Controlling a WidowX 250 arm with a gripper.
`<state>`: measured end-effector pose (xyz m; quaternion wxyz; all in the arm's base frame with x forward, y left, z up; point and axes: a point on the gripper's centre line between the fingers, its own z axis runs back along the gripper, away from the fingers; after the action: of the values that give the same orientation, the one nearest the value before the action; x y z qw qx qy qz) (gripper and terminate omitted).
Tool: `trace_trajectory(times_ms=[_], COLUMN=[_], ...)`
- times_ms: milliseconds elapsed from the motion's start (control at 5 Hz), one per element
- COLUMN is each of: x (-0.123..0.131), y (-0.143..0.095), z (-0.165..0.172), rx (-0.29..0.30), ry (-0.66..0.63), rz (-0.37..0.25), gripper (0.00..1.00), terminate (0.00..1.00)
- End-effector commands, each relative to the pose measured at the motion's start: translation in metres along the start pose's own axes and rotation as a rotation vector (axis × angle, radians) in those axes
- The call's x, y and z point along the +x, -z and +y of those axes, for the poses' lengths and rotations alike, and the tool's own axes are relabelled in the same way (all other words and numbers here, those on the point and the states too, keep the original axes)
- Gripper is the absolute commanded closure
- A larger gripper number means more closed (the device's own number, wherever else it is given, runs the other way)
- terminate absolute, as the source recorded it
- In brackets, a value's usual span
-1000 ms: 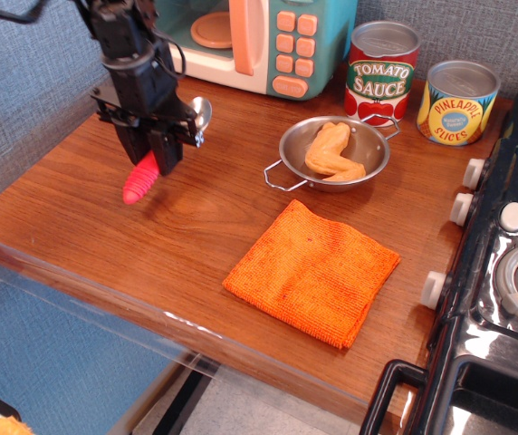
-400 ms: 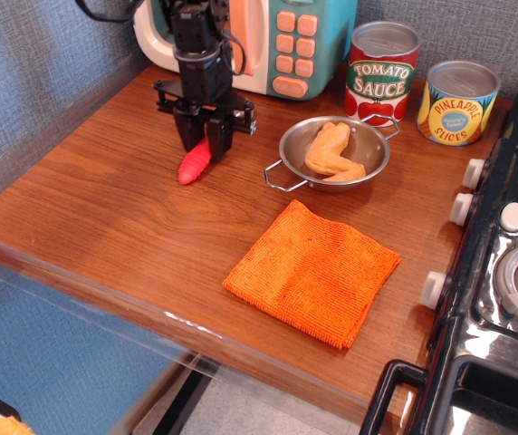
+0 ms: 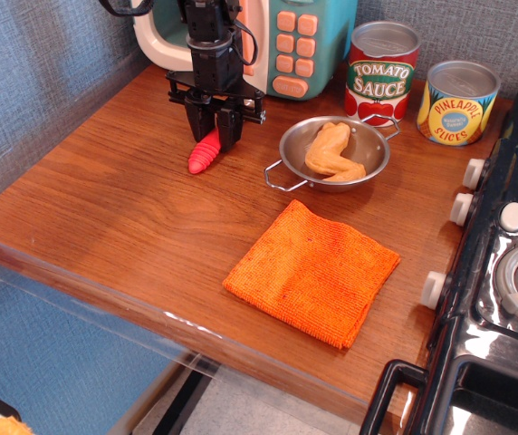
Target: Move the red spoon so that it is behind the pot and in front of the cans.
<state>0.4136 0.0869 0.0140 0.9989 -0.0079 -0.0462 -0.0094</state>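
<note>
My gripper (image 3: 215, 134) is shut on the red spoon (image 3: 204, 154) and holds it just left of the pot (image 3: 335, 154). Only the spoon's ribbed coral handle shows, hanging tilted below the fingers; its metal bowl is hidden behind them. The pot is a shallow steel pan with wire loop handles and holds a toy chicken wing (image 3: 333, 150). The two cans stand behind the pot: the red tomato sauce can (image 3: 382, 75) and the shorter pineapple slices can (image 3: 457, 101).
A toy microwave (image 3: 277, 41) stands at the back, right behind my arm. An orange cloth (image 3: 312, 270) lies in front of the pot. A black toy stove (image 3: 503, 263) borders the table's right side. The wooden table's front edge (image 3: 141, 304) runs diagonally.
My gripper has carried the red spoon from the table's left side rightward and toward the back, ending close to the pot's left handle and the microwave.
</note>
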Motion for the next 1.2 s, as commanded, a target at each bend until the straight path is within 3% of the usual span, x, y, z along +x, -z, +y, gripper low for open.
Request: trace_trajectory(times_ms=[0,200,400,600,1000], x=[0.01,0.005,-0.012,-0.03,-0.033], y=[-0.069,-0.101,-0.117,-0.116,-0.108], z=[-0.043,-0.065,-0.083,-0.094,-0.101], rx=[-0.021,-0.025,-0.023,-0.056,-0.088], ry=[0.043,0.038,-0.028,-0.089,-0.085], rz=[-0.148,-0.188,-0.191,-0.185,-0.164], gripper=[0.0,0.0,0.0,0.0,0.0], terminate=[0.0,0.0,0.0,0.0,0.0])
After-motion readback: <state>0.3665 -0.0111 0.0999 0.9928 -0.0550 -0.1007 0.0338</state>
